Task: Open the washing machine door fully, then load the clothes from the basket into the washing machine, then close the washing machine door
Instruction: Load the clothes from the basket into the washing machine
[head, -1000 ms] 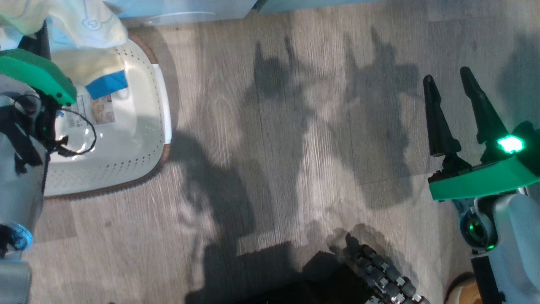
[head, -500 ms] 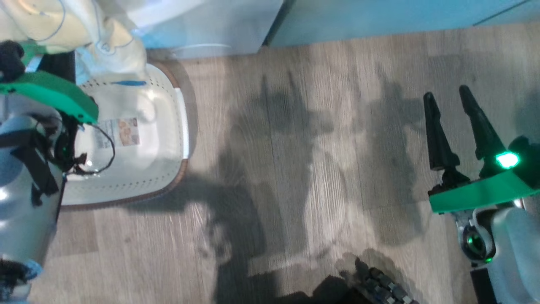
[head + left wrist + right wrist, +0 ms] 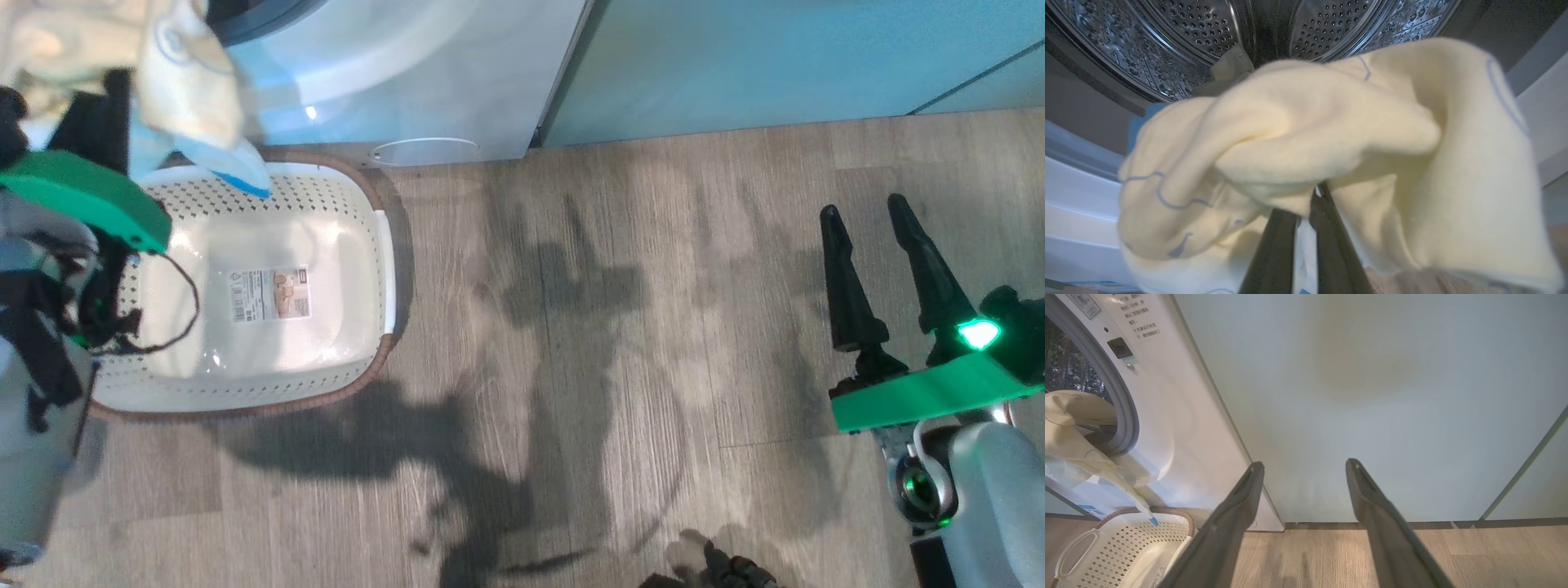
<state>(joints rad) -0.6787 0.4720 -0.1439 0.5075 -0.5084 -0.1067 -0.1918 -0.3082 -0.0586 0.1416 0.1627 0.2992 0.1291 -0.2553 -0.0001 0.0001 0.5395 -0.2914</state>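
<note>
Clothes [image 3: 1306, 134] over left tool [image 3: 1306, 202] tips

So the pale teal flat cabinet doors [image 3: 1372, 396] are pretty much dead ahead of the right claw [image 3: 1304, 462], with a thin dark seam [image 3: 1523, 465] between panels off to its right. Below it there's grey-brown wood-look plank floor [image 3: 775, 506], with blotchy dark shadows [image 3: 563, 327] over to its left.
</note>
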